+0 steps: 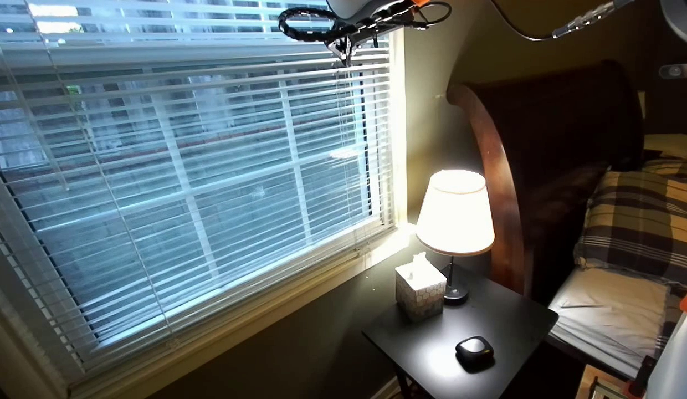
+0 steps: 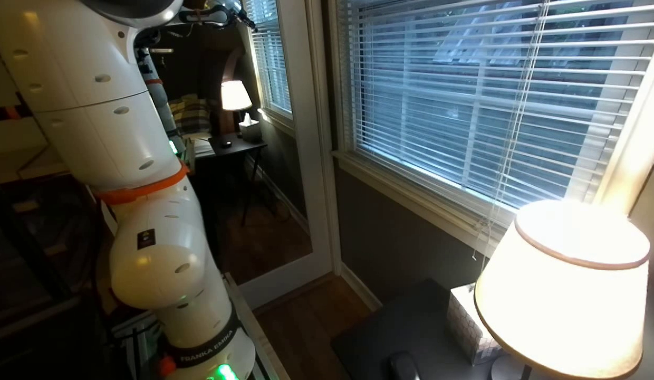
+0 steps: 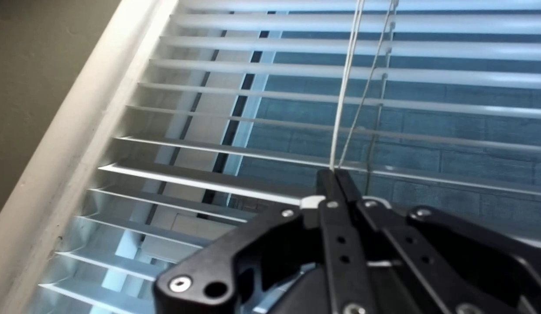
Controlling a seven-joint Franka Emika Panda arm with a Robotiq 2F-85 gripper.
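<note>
Handling these cords [image 3: 341, 102] should be more about slip than weight. Thin, limp stuff like that is probably next to nothing to lift, folds wherever you push it and only firms up under tension, so I'd think pull, never push. My guess is it's smooth enough to slide through your claw [image 3: 334, 171] if the squeeze is light. Tough enough itself, I'd bet, but the slats [image 3: 200, 182] behind look thin and bendy, so don't lean on them. Best place to grab imo is where the strands bunch together, in front of the slats, and that's pretty much what you've got: claw closed right down, fingertips [image 3: 324, 179] together, cords running into the spot where they meet. In the wrist view the claw blocks what comes out underneath, but an exterior view shows the cords hanging on down below it.

Looks-wise: off-white and skinny, a close pair plus a thinner one slanting in, making a narrow V that ends at your grip. They hang in front of the blinds [image 1: 221, 166], near the side edge by the lamp [image 1: 455, 213] and apart from the frame [image 3: 85, 113]. In an exterior view your claw [image 1: 346, 60] sits high up by that edge. The ladder string [image 3: 384, 77] just beside looks separate, not caught.
</note>
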